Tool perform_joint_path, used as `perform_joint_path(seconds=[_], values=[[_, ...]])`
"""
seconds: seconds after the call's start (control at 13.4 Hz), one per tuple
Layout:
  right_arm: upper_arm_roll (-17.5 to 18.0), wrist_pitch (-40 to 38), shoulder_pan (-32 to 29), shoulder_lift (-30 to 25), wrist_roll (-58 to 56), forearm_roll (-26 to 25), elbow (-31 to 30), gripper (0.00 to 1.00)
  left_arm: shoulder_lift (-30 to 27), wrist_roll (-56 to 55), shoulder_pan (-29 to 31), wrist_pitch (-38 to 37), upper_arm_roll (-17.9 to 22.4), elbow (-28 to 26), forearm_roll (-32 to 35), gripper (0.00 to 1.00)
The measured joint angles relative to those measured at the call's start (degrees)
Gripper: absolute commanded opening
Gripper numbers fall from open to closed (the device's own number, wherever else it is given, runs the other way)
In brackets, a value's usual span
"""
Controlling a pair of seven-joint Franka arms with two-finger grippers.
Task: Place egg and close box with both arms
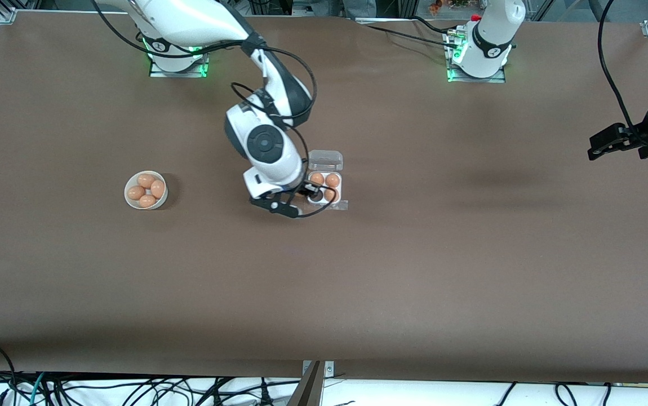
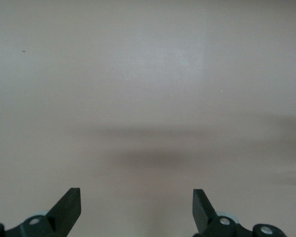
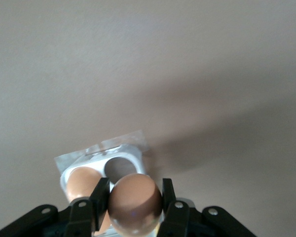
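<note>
I had the right end effector (image 3: 134, 207) clamped on the egg (image 3: 134, 202), right over the open box (image 1: 327, 189), which held three eggs. The left end effector (image 2: 137, 207) waited, fingers spread wide and empty, above bare table (image 1: 470, 254).

arms (image 1: 267, 146): white shells | black joint bands | black cables | green-lit bases
</note>
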Motion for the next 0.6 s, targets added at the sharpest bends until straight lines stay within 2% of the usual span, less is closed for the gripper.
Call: perform_joint_path(seconds=[0.6], values=[[-0.1, 0.9, 3.2, 4.0, 0.9, 0.0, 2.4, 0.19, 0.1, 0.0, 0.0, 0.0, 0.0, 0.0, 0.0, 1.0]])
